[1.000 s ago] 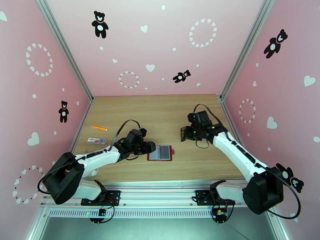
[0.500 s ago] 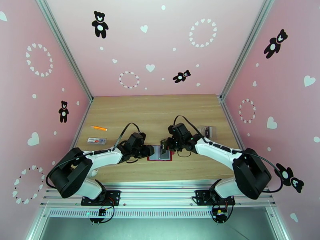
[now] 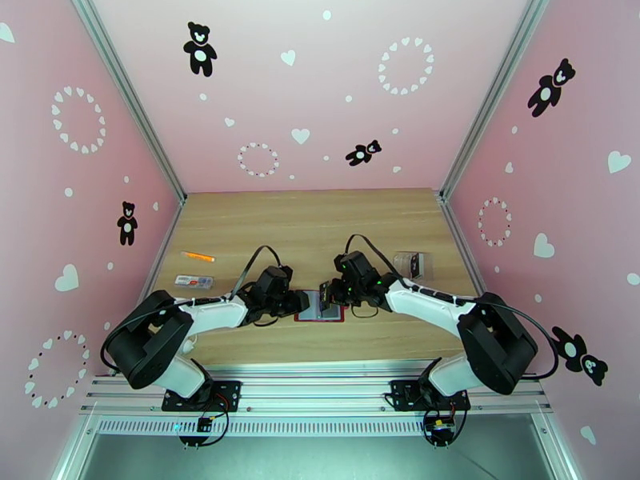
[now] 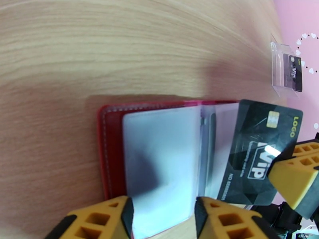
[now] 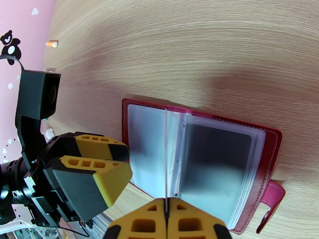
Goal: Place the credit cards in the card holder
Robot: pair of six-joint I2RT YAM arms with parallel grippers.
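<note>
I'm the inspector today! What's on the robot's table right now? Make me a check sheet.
Surface: wooden table, nothing spilled.
Job's things: card holder lies open; black credit card tilted over its sleeves; another card in the clear case.
Clutter: orange stick, white-and-red strip near the left wall.
Grippers: left gripper, jaws apart at the holder's edge; right gripper shut on the credit card.
Cables: black loops at both wrists.
Surroundings: pink walls with bears and hearts.

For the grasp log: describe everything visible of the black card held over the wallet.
The black VIP card is thin, glossy plastic with a gold chip, white "ViP" lettering and a yellow-green "LOGO". The right tool pinches it at one edge. It stands on edge over the middle of the open red card holder; whether it touches the sleeves cannot be told.
</note>
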